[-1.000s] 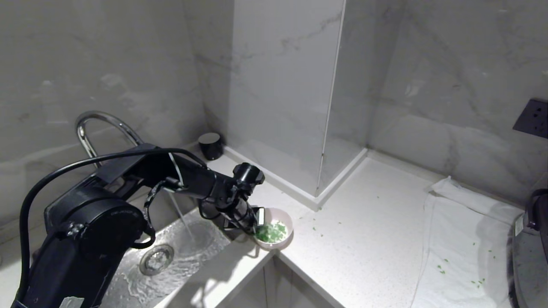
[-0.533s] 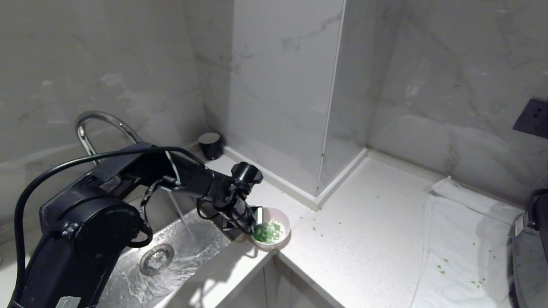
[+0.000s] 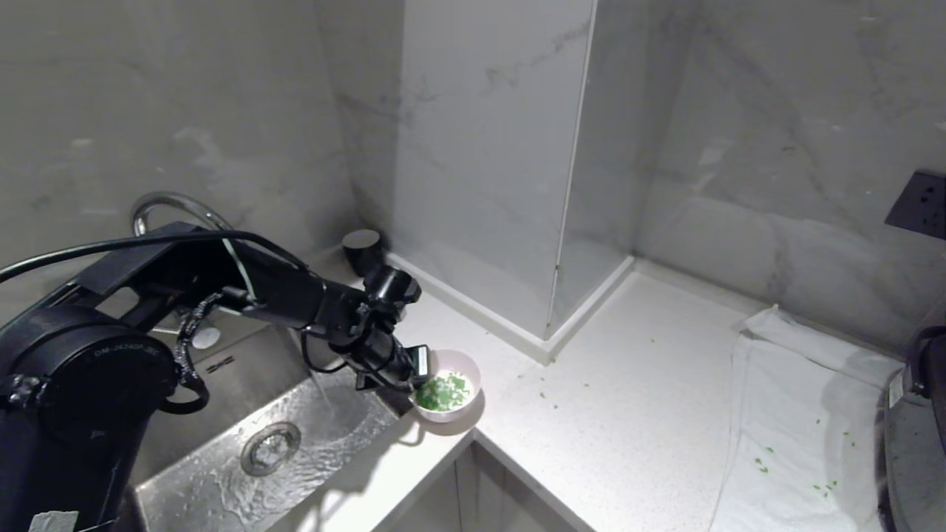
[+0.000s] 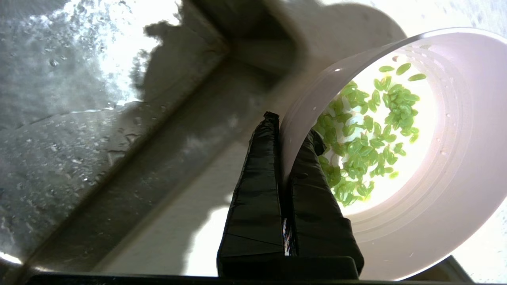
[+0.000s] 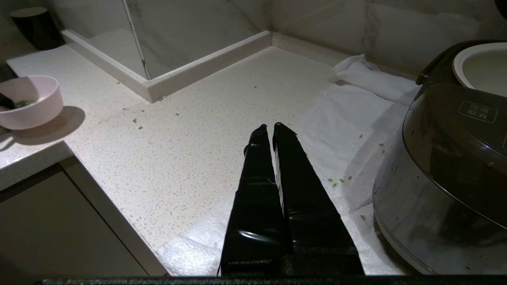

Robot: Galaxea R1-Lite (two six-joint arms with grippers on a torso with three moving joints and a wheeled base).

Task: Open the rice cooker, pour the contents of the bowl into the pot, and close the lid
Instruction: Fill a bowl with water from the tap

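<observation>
Two black fingers of the left gripper [image 4: 285, 134] pinch the near-left rim of the bowl [image 4: 400, 221], one finger outside the pale pink wall, the other inside against the chopped green bits [image 4: 366, 134]. In the head view the bowl [image 3: 446, 391] sits at the tabletop [image 3: 628, 414] corner, just beside the sink [image 3: 259, 458] where water runs.

The right gripper [image 5: 271, 128] hangs parked above the white towel [image 5: 344, 118], fingers pressed together on nothing, and is the nearer arm to the rice cooker [image 5: 447, 166]. That cooker stands far right of the bowl, its pale pot [image 5: 481, 65] exposed and lid [image 5: 459, 150] apparently raised, but the carry is running leftward toward the sink.

Compared with a second ago, the bowl and left gripper have shifted left and slightly farther toward the sink, away from the cooker.
</observation>
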